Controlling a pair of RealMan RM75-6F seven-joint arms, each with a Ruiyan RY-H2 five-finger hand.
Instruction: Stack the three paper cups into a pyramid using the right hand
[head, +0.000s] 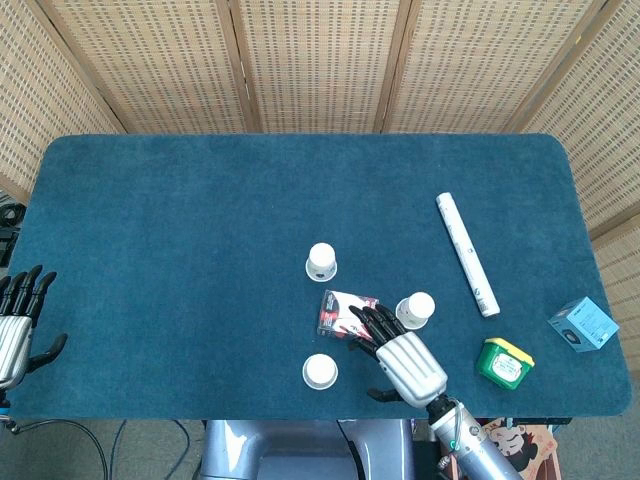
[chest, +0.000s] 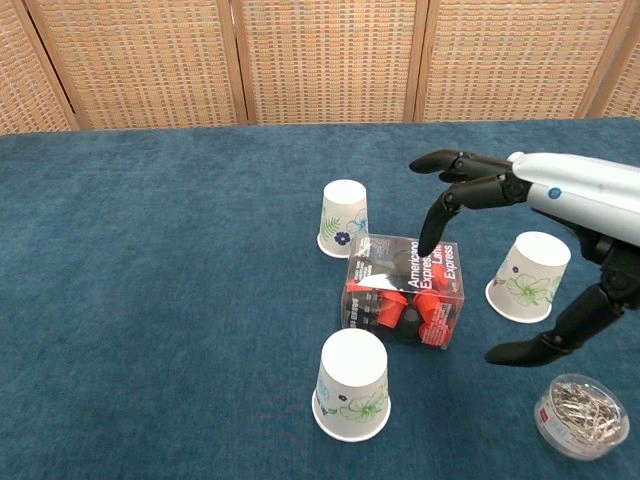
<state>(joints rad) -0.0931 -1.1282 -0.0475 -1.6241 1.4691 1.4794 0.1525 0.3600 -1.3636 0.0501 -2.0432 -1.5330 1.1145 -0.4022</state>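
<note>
Three white floral paper cups stand upside down and apart on the blue table. The far cup (head: 321, 262) (chest: 343, 218) is behind a clear box of red capsules (head: 345, 312) (chest: 405, 290). The near cup (head: 320, 372) (chest: 352, 385) is in front of the box, and the right cup (head: 416, 310) (chest: 528, 277) is to its right. My right hand (head: 400, 355) (chest: 560, 195) hovers open with fingers spread. Its fingertips (chest: 432, 235) reach over the box's top, left of the right cup, and it holds nothing. My left hand (head: 15, 325) hovers open at the table's left edge.
A white paper roll (head: 466, 254) lies at the right. A green box (head: 504, 362) and a blue box (head: 584, 323) sit near the right front corner. A clear jar of paper clips (chest: 582, 415) stands at the front right, under my right hand's thumb.
</note>
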